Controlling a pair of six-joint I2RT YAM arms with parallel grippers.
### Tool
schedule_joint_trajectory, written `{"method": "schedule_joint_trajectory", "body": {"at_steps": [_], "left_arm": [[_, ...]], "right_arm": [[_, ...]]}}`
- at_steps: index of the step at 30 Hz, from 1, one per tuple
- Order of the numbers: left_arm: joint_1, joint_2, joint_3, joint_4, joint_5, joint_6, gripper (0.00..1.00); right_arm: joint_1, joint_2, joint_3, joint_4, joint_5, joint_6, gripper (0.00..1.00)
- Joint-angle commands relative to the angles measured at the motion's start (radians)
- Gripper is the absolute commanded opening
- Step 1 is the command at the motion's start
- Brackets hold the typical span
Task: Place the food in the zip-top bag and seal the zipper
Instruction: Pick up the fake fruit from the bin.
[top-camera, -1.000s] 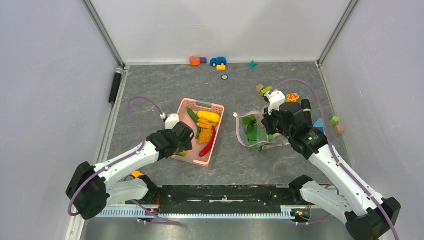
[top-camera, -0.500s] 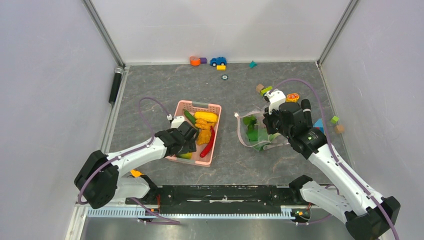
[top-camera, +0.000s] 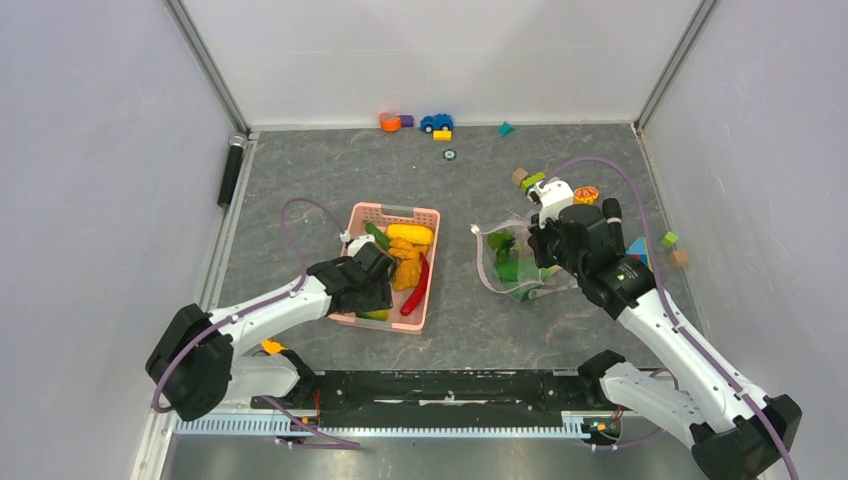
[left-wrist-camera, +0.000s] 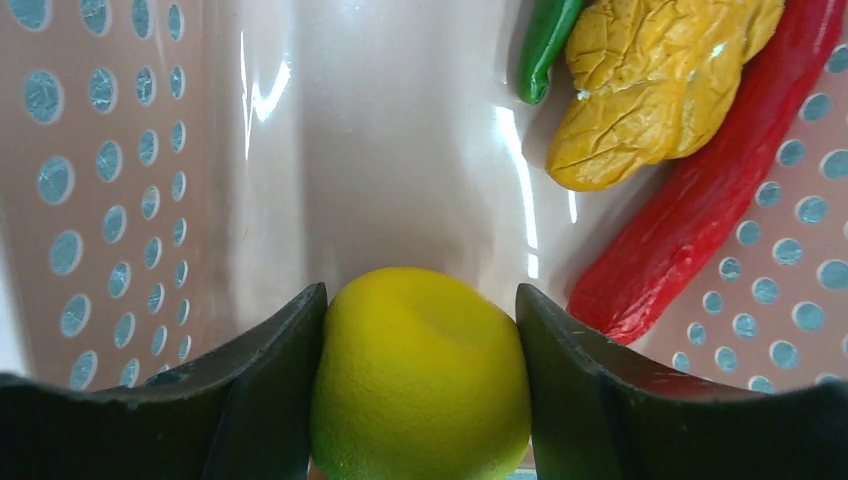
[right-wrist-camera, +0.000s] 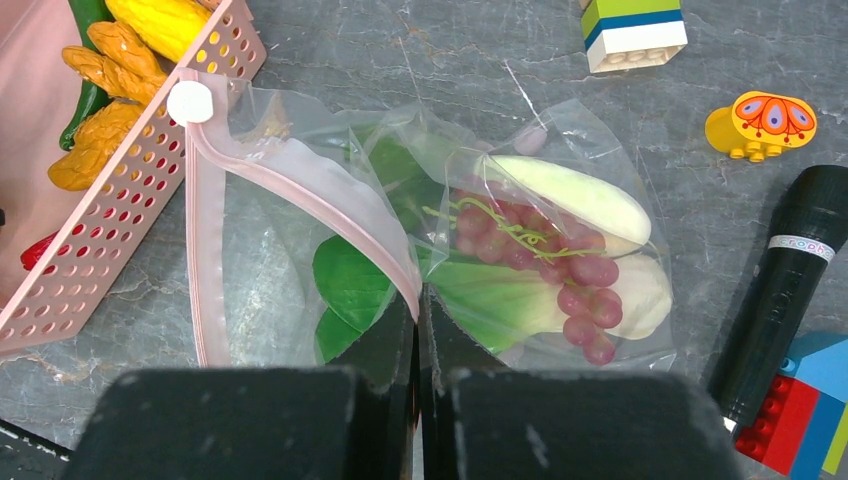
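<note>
Our left end effector (left-wrist-camera: 420, 300) is down inside the pink basket (left-wrist-camera: 120, 200), its fingers pressed against both sides of the yellow-green mango (left-wrist-camera: 420, 390) at the basket's near end. Just beside it on the right lies the red chili (left-wrist-camera: 700, 210), its long axis running near to far.

The zip-top bag (right-wrist-camera: 250, 270) lies on the worktop (top-camera: 300, 180) just right of the basket, with its mouth facing left. Our right end effector (right-wrist-camera: 418, 310) is pinching the bag's upper lip. The zipper (right-wrist-camera: 330, 200) has its white slider (right-wrist-camera: 188, 102) at the far-left corner. Inside, the bok choy (right-wrist-camera: 560, 195) lies left to right, leaves towards the mouth. A black cylinder (right-wrist-camera: 790, 290) to the right bears a white band with print too small to read.
</note>
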Motion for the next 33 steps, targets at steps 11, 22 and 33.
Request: {"method": "schedule_joint_trajectory", "body": {"at_steps": [11, 22, 33], "left_arm": [[0.003, -0.158, 0.047, 0.012, -0.042, 0.013, 0.23], [0.003, -0.342, 0.029, 0.223, 0.043, 0.126, 0.18], [0.002, -0.406, 0.000, 0.446, 0.282, 0.218, 0.17]], "right_arm": [[0.002, -0.037, 0.009, 0.022, 0.041, 0.005, 0.00], [0.002, -0.018, 0.018, 0.021, 0.046, 0.018, 0.00], [0.002, -0.021, 0.015, 0.020, 0.035, 0.020, 0.00]]}}
